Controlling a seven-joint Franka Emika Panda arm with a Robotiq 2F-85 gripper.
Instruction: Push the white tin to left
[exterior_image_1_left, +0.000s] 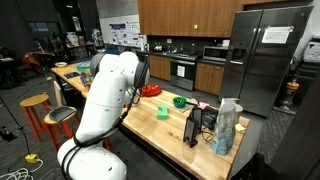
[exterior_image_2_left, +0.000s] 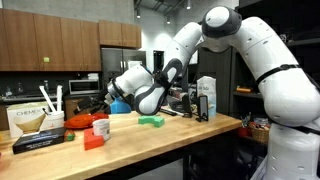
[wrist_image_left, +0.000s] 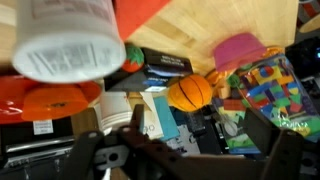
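- The wooden worktop was long and held many things in both exterior views.
- The grey fridge stood behind the worktop, against the kitchen wall.
- The white arm reached over the worktop, and in an exterior view it bent down toward the things on it.
- A tall bag stood upright near one end of the worktop, with black things just beside it.
- A white box stood at the other end, well apart from the bag.
- A red bowl sat near the box.
- A green bowl sat on the wood, apart from the red bowl.
- The white tin stood upright on the worktop. In the wrist view it filled the top left corner, with a red-orange thing just below it. In an exterior view the tin was small and sat just beside the red bowl, with a red block in front of it.
- The gripper showed at the bottom of the wrist view. Its fingers were spread wide and held nothing. It was near the tin and above the things on the worktop, but I could not tell if it touched the tin.
- A pink cup stood on the wood, well apart from the tin.
- An orange ball lay between the tin and the pink cup, beside some dark flat boxes.
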